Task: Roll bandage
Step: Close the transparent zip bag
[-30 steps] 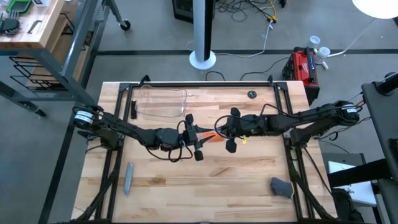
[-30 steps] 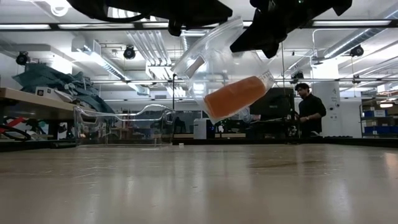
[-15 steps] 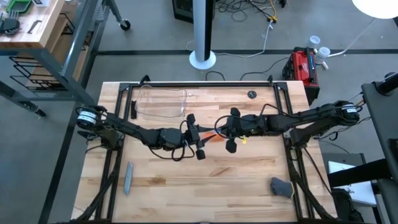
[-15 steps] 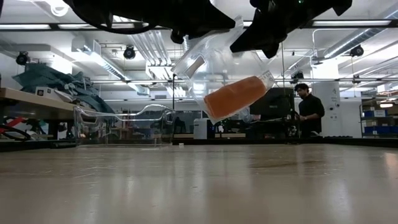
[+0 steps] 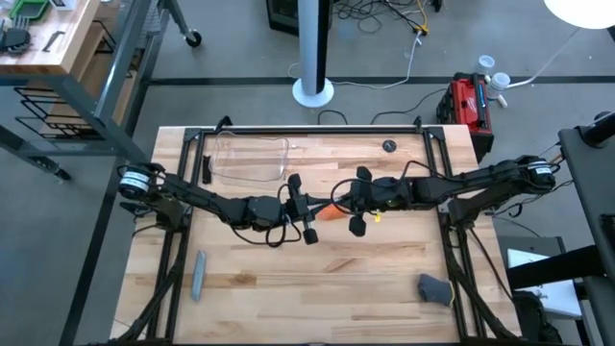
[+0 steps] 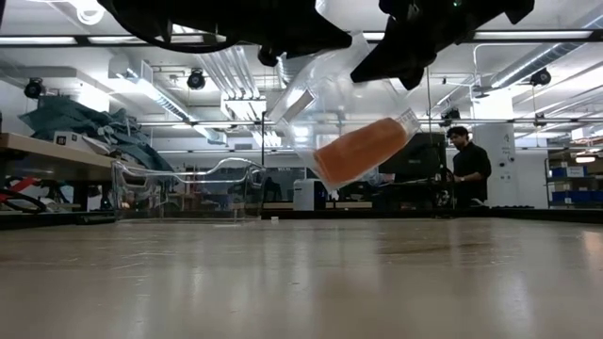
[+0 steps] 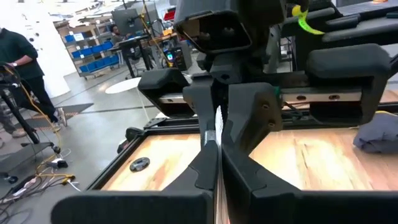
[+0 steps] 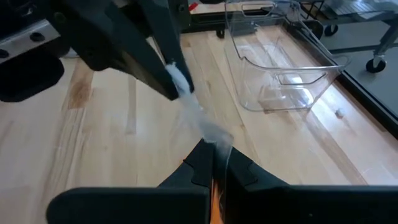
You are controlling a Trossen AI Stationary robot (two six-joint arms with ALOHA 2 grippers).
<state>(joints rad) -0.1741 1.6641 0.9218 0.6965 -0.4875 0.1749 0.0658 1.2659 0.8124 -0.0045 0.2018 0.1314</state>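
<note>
Bandage [image 6: 363,151], inside clear wrap [image 6: 325,89], hangs above mid-table between both grippers. Left gripper [image 5: 304,209] and right gripper [image 5: 352,203] each pinch the wrap. It has tilted slightly rightward; unwrapping barely begun.

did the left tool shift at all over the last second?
Yes, slightly. In the high view the left tool has edged toward the right tool, judged against the clear plastic bin; the bandage hangs wrapped between them.

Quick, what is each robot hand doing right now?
Left gripper: shut on the clear plastic wrap.
Right gripper: shut on the same wrap, with the orange bandage inside.
</note>
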